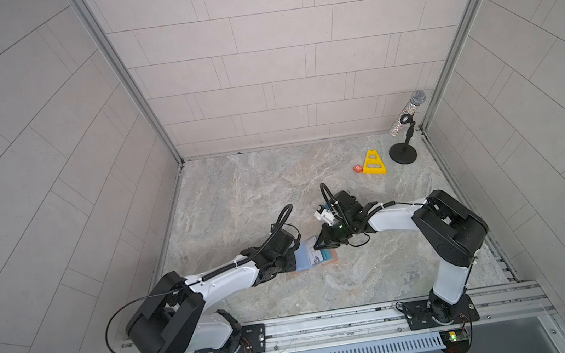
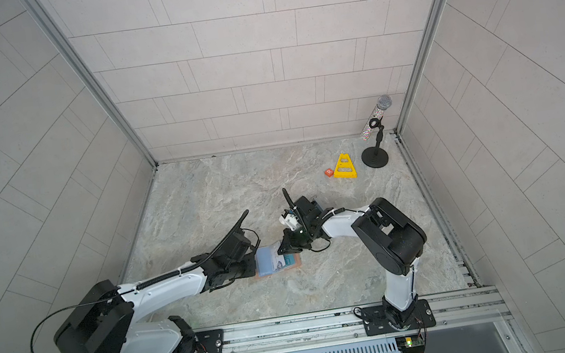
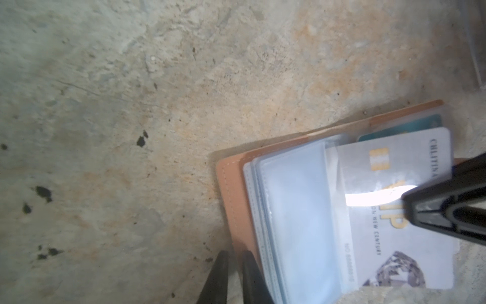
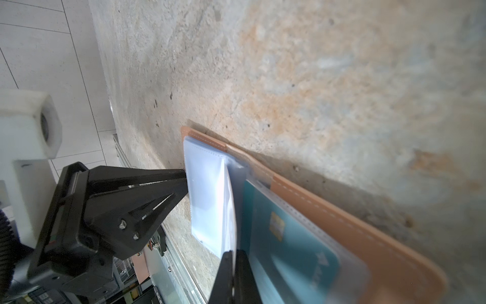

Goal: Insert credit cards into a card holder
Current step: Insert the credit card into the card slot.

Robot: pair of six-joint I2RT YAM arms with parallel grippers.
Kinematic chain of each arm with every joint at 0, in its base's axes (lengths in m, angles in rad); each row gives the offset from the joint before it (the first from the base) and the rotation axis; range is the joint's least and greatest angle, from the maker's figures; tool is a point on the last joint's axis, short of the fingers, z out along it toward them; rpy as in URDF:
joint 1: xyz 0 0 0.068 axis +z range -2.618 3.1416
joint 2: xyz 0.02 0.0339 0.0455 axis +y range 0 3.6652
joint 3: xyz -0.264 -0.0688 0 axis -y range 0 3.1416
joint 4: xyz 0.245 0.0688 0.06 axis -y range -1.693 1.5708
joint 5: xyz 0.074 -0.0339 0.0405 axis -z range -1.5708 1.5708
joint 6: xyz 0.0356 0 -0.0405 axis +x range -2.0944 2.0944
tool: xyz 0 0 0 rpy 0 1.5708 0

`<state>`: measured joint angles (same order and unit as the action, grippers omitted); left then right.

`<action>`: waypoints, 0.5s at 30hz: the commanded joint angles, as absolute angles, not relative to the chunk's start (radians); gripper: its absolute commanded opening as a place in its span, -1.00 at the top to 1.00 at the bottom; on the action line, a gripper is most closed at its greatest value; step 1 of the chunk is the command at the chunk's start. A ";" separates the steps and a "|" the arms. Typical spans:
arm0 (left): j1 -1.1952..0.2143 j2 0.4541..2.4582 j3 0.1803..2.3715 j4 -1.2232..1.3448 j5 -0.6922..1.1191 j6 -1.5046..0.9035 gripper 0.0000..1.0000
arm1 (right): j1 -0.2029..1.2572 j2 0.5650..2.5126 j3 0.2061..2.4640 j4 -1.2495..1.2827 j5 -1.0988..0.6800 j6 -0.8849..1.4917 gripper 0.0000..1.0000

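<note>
The open card holder (image 3: pixel 231 189) lies flat on the table (image 1: pixel 275 193) between two low-reaching arms, the left gripper (image 3: pixel 234 256) pinching its leather edge and the right gripper (image 4: pixel 232 255) clamped on the pale card (image 3: pixel 394 163), which is partly under a clear sleeve (image 3: pixel 294 205).

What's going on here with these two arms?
The card holder lies open on the table. The left gripper appears to pinch its edge, steadying it. The right gripper is shut on a pale card, which seems partly inside a clear sleeve. A teal card is already sleeved.
</note>
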<state>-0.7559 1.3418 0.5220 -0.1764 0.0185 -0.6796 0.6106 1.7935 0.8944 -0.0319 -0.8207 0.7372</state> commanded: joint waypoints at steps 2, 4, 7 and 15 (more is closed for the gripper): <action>-0.764 1.367 0.522 -0.212 0.010 -0.671 0.65 | 0.626 1.830 0.893 -0.050 -0.793 0.733 1.00; -0.764 1.367 0.522 -0.212 0.010 -0.670 0.64 | 0.629 1.834 0.894 -0.052 -0.789 0.733 1.00; -0.765 1.366 0.522 -0.212 0.009 -0.670 0.65 | 0.630 1.841 0.897 -0.058 -0.780 0.730 1.00; -0.766 1.367 0.522 -0.215 0.006 -0.670 0.65 | 0.641 1.850 0.913 -0.095 -0.762 0.709 1.00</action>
